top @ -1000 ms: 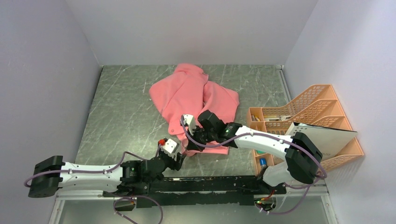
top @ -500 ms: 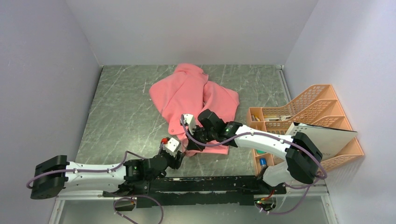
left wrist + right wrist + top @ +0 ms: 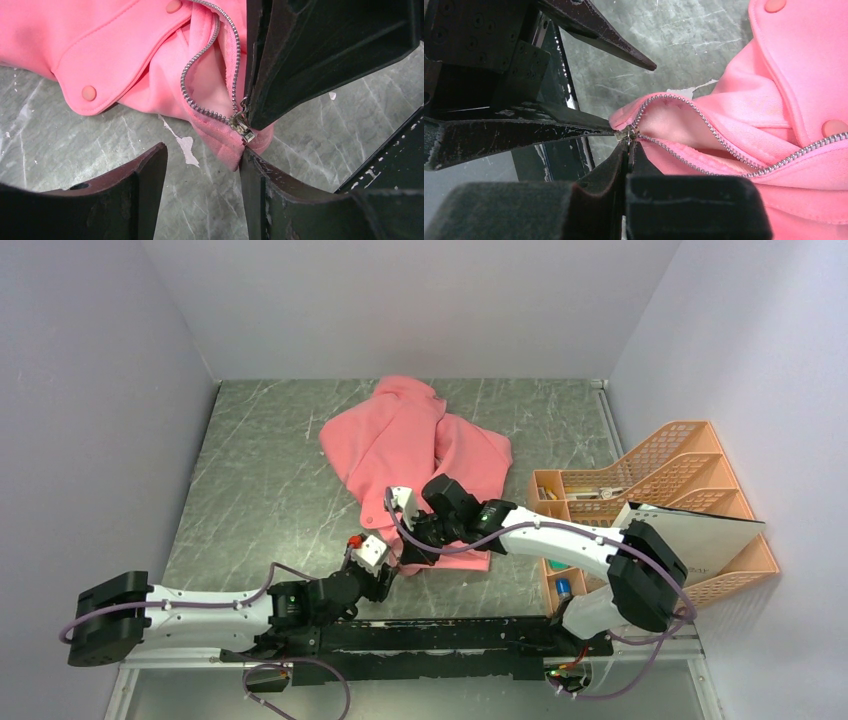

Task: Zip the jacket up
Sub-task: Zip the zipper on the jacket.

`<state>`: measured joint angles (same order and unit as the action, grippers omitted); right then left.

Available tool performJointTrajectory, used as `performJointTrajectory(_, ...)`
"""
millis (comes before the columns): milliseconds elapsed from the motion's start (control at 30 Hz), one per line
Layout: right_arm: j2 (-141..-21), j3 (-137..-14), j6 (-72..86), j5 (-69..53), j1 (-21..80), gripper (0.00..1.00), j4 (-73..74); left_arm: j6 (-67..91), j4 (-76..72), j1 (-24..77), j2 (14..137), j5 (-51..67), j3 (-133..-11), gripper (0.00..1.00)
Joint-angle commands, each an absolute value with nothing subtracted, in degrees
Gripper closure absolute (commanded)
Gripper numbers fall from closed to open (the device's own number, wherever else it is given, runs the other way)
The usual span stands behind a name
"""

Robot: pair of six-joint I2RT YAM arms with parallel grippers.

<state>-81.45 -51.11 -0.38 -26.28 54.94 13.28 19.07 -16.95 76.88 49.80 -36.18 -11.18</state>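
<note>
The salmon-pink jacket lies crumpled at the middle of the table, its zipper open with two tooth rows parting above the bottom hem. My right gripper is shut on the small metal zipper pull at the hem corner, and its dark fingers show in the left wrist view. My left gripper is open just short of that corner. Its right finger touches the hem below the slider, and its left finger stands apart over bare table.
An orange mesh file organizer with papers stands at the right edge. Walls close in the table at left, back and right. A black rail runs along the near edge. A white paint chip lies on the grey marble table.
My left gripper has crept a little forward and right toward the jacket's bottom corner. My right gripper has stayed shut on the pull and shifted slightly left.
</note>
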Motion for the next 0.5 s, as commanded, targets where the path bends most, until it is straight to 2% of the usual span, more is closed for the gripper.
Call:
performJointTrajectory(0, -81.7, -53.9, -1.1, -29.2, 54.9, 1.00, 12.1, 17.5, -20.4, 76.5, 51.0, -35.5, -13.2, 0.40)
performJointTrajectory(67, -81.9, -53.9, -1.2, -29.2, 54.9, 1.00, 12.1, 17.4, -20.6, 76.4, 51.2, -35.3, -13.3, 0.41)
performJointTrajectory(233, -82.4, -54.2, -1.2, -29.2, 54.9, 1.00, 12.2, 16.5, -21.5, 76.2, 51.3, -34.8, -13.4, 0.52)
performJointTrajectory(400, -83.2, -55.1, -1.1, -27.3, 54.9, 1.00, 12.8, 15.6, -22.7, 76.1, 51.0, -32.9, -12.7, 0.89)
performJointTrajectory(433, -83.3, -55.4, -1.0, -26.6, 54.9, 1.00, 13.0, 15.5, -22.9, 76.1, 50.9, -32.7, -12.5, 0.94)
performJointTrajectory(467, -83.4, -55.6, -0.9, -26.1, 54.8, 1.00, 13.2, 15.1, -23.5, 76.1, 50.8, -31.9, -12.3, 0.95)
